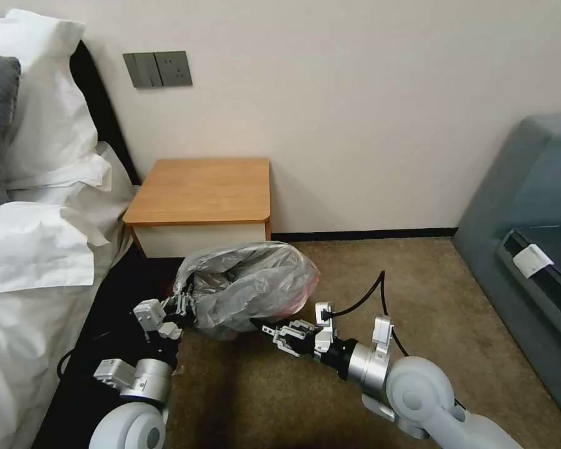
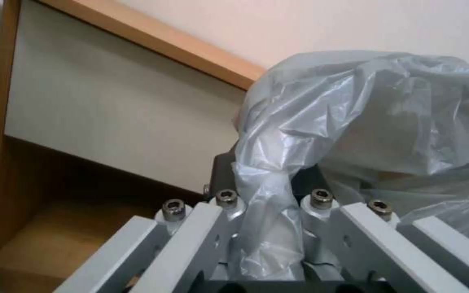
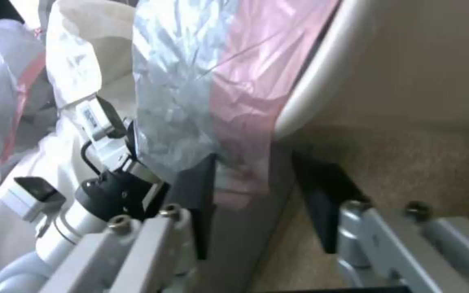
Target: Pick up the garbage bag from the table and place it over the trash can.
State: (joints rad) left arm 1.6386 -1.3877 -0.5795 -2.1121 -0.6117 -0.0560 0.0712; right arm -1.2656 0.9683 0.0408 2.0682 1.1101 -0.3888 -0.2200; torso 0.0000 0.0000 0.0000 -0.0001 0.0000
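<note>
Garbage bag (image 1: 246, 287) — grey, crinkled, puffed up, pink-red at its edge — sat draped over the trash can (image 3: 321, 73) on the carpet, just in front of the table (image 1: 199, 190) and below its top. Left gripper (image 1: 182, 305) — at the bag's bed-side edge, fingers clenched on a twisted fold of the plastic, which ran up between them in the left wrist view (image 2: 267, 228). Right gripper (image 1: 274, 330) — at the bag's near right side, fingers released and spread; in the right wrist view one dark pad (image 3: 199, 191) lay against the pink hem, the other (image 3: 327, 195) stood apart over the carpet, the can's cream rim between. Table top bare wood, white drawer front beneath.
</note>
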